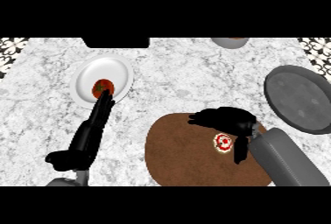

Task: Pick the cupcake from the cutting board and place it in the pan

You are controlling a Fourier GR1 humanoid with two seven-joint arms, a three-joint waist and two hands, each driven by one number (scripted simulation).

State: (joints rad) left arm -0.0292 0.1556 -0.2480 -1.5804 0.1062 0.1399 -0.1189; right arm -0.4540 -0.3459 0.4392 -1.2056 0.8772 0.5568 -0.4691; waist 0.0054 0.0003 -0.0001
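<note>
The cupcake is sitting on the round brown cutting board, toward its right half, showing a white top with a red swirl. The right hand is hovering just beyond the cupcake's far side, its fingers stretching nearly straight to the left over the board, and a dark thumb is hanging down just to the right of the cupcake; the fingers are not closing around the cupcake, and whether any of them is touching it cannot be told. The grey right forearm is coming in from the lower right corner. The pan is lying to the right and a little farther off, a dark grey disc with its right part cut off by the edge of the view. On the left, the left hand is stretching away with straight fingers, its fingertips lying at the near rim of a white plate and touching a red tomato that is resting on it. A grey bowl is partly showing at the far edge.
</note>
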